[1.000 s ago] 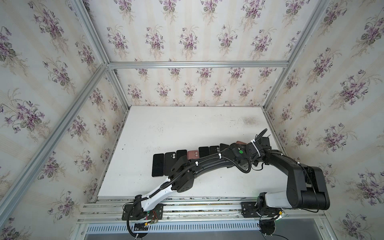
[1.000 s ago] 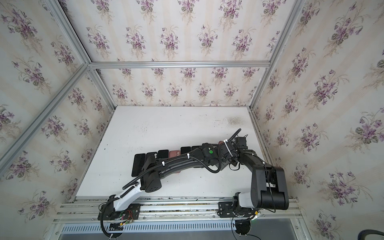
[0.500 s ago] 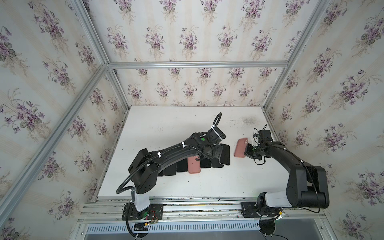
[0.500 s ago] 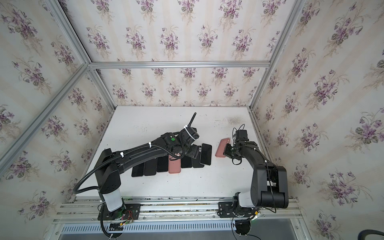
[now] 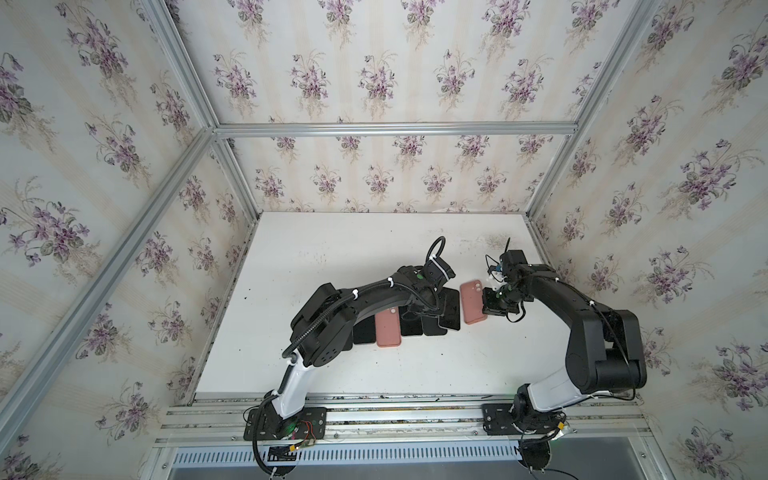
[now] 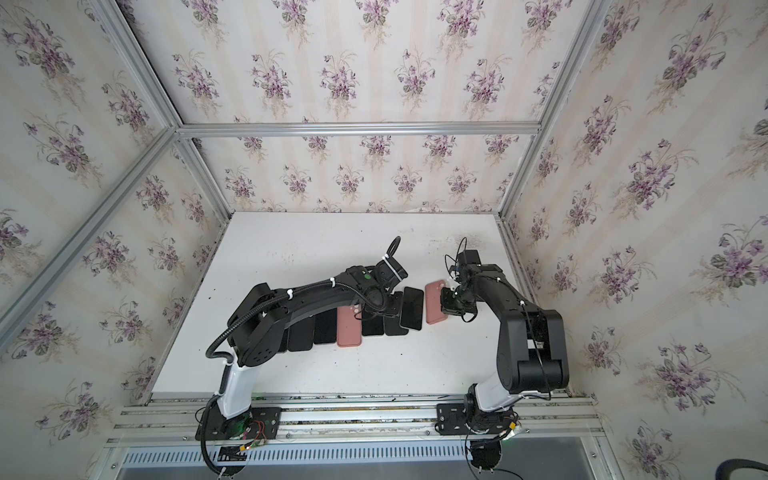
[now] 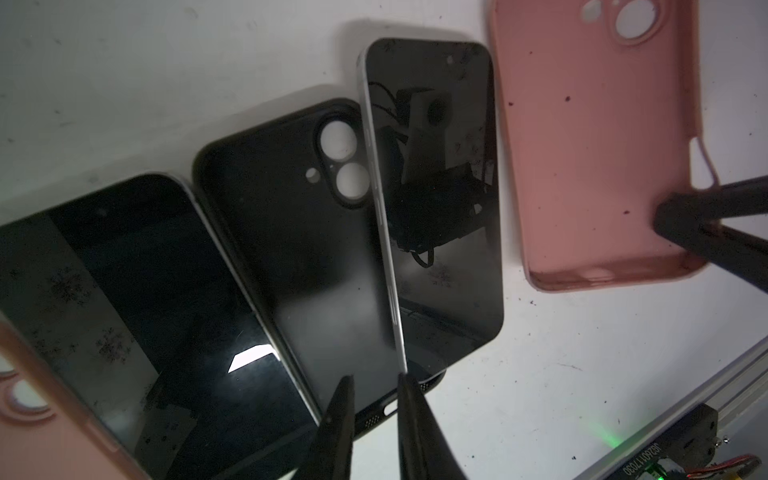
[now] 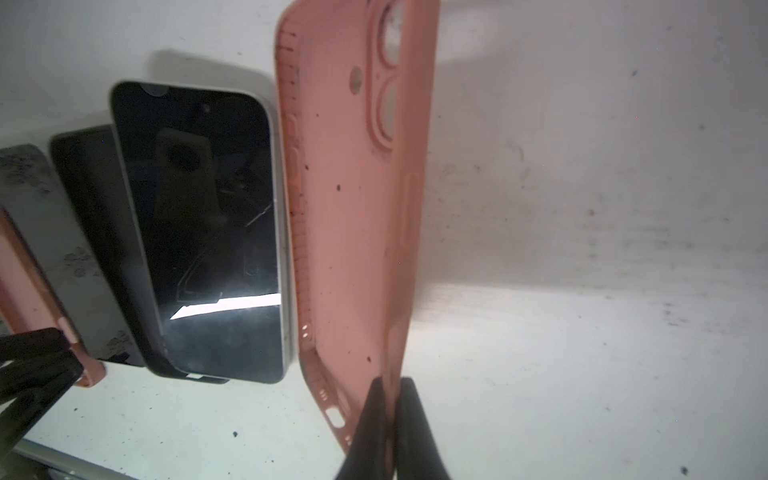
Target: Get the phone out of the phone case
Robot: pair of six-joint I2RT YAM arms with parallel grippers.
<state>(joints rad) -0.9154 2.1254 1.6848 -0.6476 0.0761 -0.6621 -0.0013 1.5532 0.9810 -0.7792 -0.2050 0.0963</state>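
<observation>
On case (image 8: 353, 249) rim, clamped right gripper (image 8: 392, 383)

The left arm (image 5: 374, 297) and right arm (image 5: 582, 311) were matte black above white base links (image 5: 296, 384), cables (image 5: 316, 322) zip-tied on; the left end effector (image 7: 374, 380) tapered to slim black tips (image 7: 338, 411).

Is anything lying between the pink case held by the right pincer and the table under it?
Nothing visible. The pink case in the right pincer is held tilted over bare table; the nearest phone lies beside it, not under it.
</observation>
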